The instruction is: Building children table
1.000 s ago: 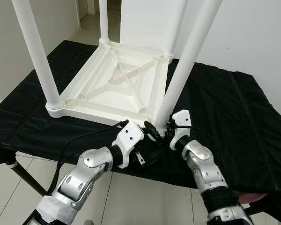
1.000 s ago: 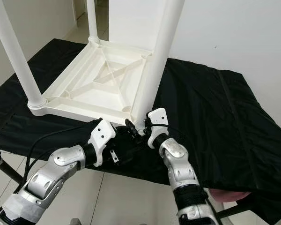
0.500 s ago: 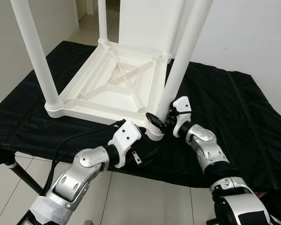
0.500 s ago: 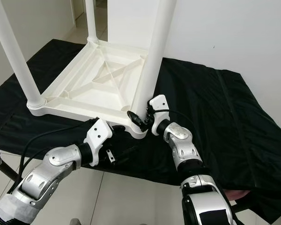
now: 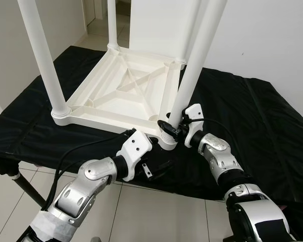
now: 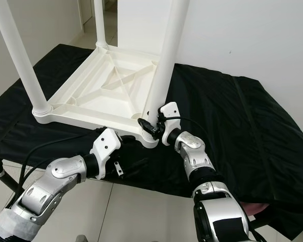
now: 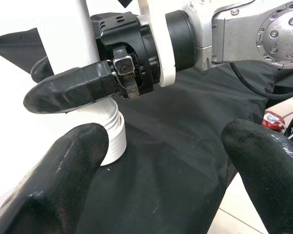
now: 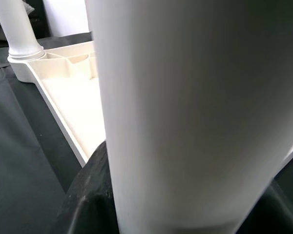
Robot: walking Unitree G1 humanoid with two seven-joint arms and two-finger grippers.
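Spread wide beneath everything: a black fabric cloth (image 5: 252, 126) draped over a stand with dark metal legs, pale tiled floor (image 5: 141, 212) showing under its near edge. Upside down on that cloth, toward its left half: the white plastic children's table top (image 5: 126, 93), ribbed underside facing up with diagonal braces crossing at the middle. Rising from three of its corners: long white round plastic legs (image 5: 43, 60), standing upright in their sockets. At the fourth corner, the one nearest the cloth's front edge: a fourth white plastic table leg (image 5: 192, 70), leaning a little, its ridged lower end (image 7: 112, 139) sitting in the socket at the top's corner, seen from the left wrist.

Clamped around the base of that fourth leg, just above the top's near corner: the right gripper (image 5: 170, 128), one black finger (image 7: 71, 90) pressed across the white tube; in the right wrist view, that tube (image 8: 195, 117) pressed close before the lens with black fingers dark beneath it. Silver right arm reaching in from the cloth's front edge.

Just in front of the top's near corner, low over the cloth edge: the left gripper (image 5: 152, 170), fingers (image 7: 63, 180) spread well apart and holding nothing, the ridged leg end and the right gripper seen between them.
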